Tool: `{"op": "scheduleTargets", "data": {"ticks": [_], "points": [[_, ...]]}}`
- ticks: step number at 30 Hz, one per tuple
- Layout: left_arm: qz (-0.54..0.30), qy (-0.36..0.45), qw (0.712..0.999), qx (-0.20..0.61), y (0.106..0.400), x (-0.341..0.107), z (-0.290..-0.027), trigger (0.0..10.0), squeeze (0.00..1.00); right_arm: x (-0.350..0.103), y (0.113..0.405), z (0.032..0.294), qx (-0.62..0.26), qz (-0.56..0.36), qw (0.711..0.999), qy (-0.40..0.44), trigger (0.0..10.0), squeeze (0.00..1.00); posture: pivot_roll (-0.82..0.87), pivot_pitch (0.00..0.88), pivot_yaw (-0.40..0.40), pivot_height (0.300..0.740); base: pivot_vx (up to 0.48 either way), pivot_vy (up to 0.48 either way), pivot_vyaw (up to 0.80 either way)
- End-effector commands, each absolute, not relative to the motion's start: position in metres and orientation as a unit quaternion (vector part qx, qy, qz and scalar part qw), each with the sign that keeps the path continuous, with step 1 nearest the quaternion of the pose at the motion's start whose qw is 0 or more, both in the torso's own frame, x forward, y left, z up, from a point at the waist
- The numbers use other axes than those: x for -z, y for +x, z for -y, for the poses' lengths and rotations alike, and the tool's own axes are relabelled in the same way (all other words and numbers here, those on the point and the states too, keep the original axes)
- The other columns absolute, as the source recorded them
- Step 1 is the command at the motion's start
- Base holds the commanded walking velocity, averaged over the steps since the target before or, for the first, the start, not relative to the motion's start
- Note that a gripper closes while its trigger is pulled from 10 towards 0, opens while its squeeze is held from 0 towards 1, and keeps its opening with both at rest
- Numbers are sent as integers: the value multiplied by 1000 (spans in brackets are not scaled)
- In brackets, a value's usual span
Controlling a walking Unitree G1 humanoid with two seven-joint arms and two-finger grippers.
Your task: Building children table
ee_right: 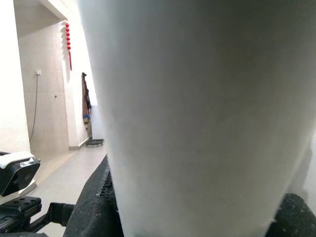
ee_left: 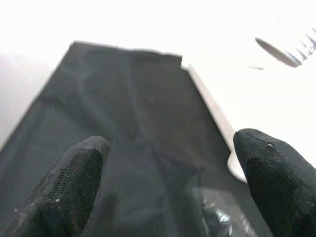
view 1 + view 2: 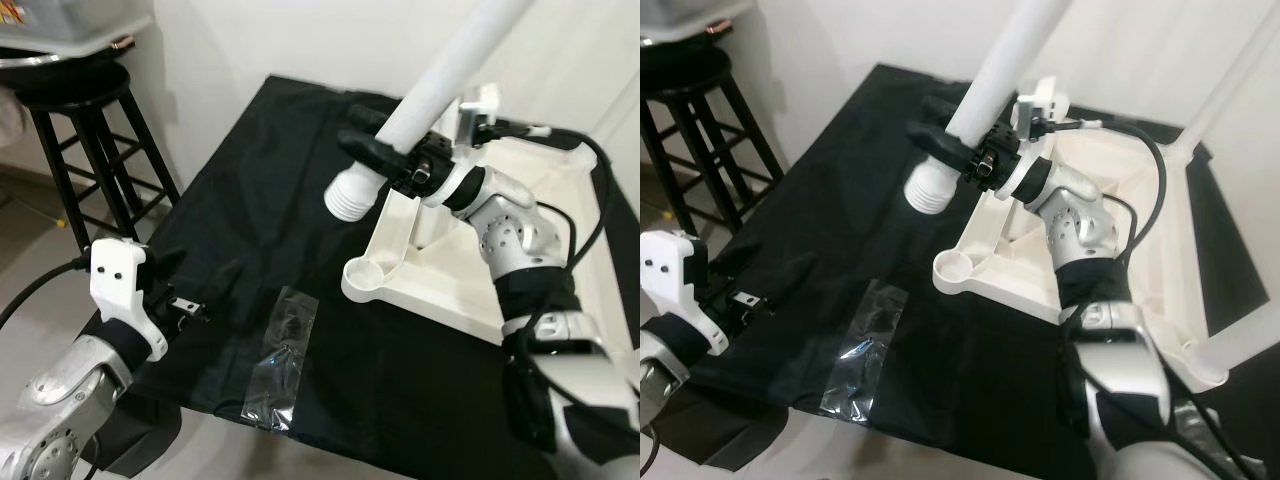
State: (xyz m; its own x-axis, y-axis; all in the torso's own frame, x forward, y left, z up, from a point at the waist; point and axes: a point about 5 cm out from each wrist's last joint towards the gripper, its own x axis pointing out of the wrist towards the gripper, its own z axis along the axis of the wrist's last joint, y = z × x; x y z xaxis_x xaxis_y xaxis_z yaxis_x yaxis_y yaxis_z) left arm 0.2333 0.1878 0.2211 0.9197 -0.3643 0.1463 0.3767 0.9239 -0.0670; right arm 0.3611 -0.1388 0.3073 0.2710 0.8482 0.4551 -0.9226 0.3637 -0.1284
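Observation:
An upside-down white tabletop [image 3: 470, 290] lies on a black cloth [image 3: 260, 180]. My right gripper [image 3: 385, 150] is shut on a white table leg [image 3: 440, 75] and holds it tilted. The leg's ribbed threaded end [image 3: 350, 197] hangs just above and left of the round corner socket [image 3: 362, 272]. The right wrist view looks straight onto the leg [image 1: 197, 118], with a black finger [image 1: 94, 207] at its side. My left gripper [image 3: 200, 275] stands open over the cloth at the near left, with nothing between its fingers [image 2: 64, 187].
A clear plastic strip lies on the cloth near the front edge. A black wooden stool [image 3: 85, 130] stands at the far left. Two other white legs [image 3: 1230, 90] rise from the tabletop's right side.

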Motion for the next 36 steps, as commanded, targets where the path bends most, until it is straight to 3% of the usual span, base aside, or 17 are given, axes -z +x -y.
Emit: {"op": "scheduleTargets", "data": {"ticks": [1,2,3,4,5,7,10,16,20,27,36], "points": [[67,-42,978,194,234,-220,-185,10000,0,-303,358,138,-513,241,817,108,10000,0,20,0,-92,740,0,0,0],[67,-42,978,194,234,-220,-185,10000,0,-303,358,138,-513,241,817,108,10000,0,20,0,-92,740,0,0,0],[78,-46,977,191,237,-221,-185,10000,0,-276,361,130,-418,214,868,162,10000,0,16,0,-94,740,0,0,0],[86,-51,978,185,240,-222,-187,10000,0,-252,361,126,-338,188,901,196,10000,0,12,0,-93,740,0,0,0],[86,-51,978,185,240,-222,-187,10000,0,-252,361,126,-338,188,901,196,10000,0,12,0,-93,740,0,0,0],[95,-62,978,175,246,-221,-190,10000,0,-211,351,117,-270,136,931,207,10000,0,2,0,-87,740,0,0,0],[99,-63,978,174,250,-220,-189,10000,0,-196,343,112,-277,112,934,195,10000,0,-2,0,-83,740,0,0,0],[102,-62,977,175,263,-211,-183,10000,0,-167,314,96,-334,57,936,94,10000,0,-22,0,-65,740,0,0,0],[99,-65,978,171,265,-209,-183,10000,0,-167,314,95,-329,57,938,92,10000,0,-23,0,-62,740,0,0,0],[86,-57,981,166,270,-208,-187,10000,0,-181,312,101,-304,83,944,94,10000,0,-78,0,14,740,0,0,0],[82,-38,985,145,270,-207,-192,10000,0,-191,315,104,-291,95,948,89,10000,0,-55,0,23,740,0,0,0]]}}
